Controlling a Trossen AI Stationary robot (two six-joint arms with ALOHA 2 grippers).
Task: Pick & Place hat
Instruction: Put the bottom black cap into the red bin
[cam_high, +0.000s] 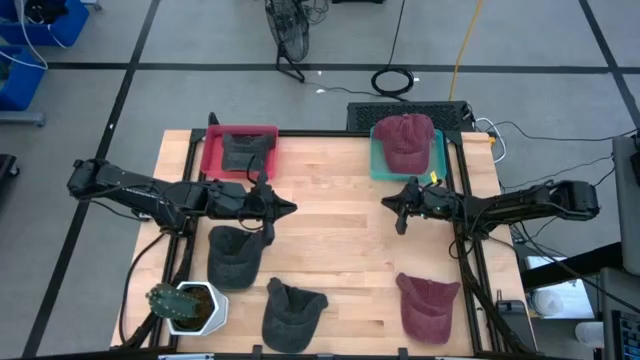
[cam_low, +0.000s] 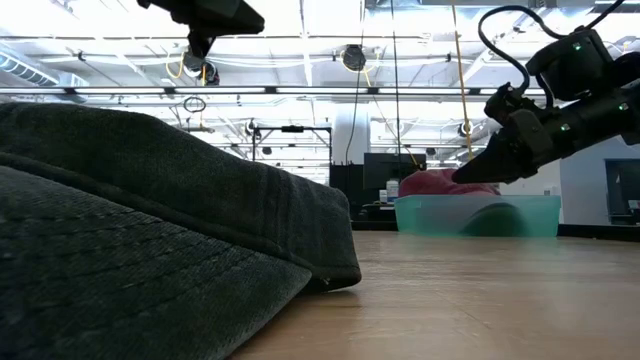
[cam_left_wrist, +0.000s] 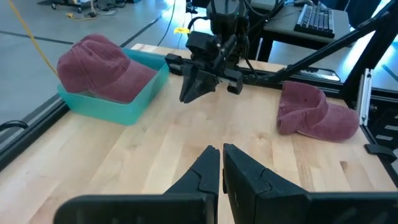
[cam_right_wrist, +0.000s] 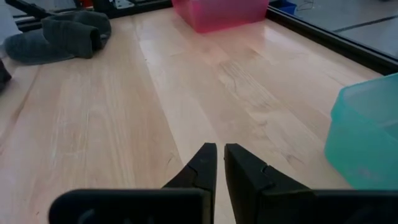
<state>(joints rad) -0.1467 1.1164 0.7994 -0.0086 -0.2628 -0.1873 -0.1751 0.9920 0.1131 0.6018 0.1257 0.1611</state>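
Several hats are spread over the wooden table. A dark hat (cam_high: 240, 150) sits in the red bin (cam_high: 212, 160) and a maroon hat (cam_high: 405, 138) in the teal bin (cam_high: 378, 170). Two dark hats (cam_high: 234, 256) (cam_high: 293, 311) and one maroon hat (cam_high: 428, 305) lie flat on the table's near half. My left gripper (cam_high: 288, 208) (cam_left_wrist: 221, 152) hovers shut over bare wood near the table's middle, beside the red bin's near side. My right gripper (cam_high: 388, 204) (cam_right_wrist: 219, 149) faces it, shut, just near of the teal bin. Neither holds anything.
A potted plant (cam_high: 188, 306) stands at the near left corner. Black frame rails (cam_high: 466, 250) run along the table's right and left sides. Bare wood (cam_high: 335, 245) lies between the two grippers and toward the near edge. In the low view a dark hat (cam_low: 150, 250) fills the foreground.
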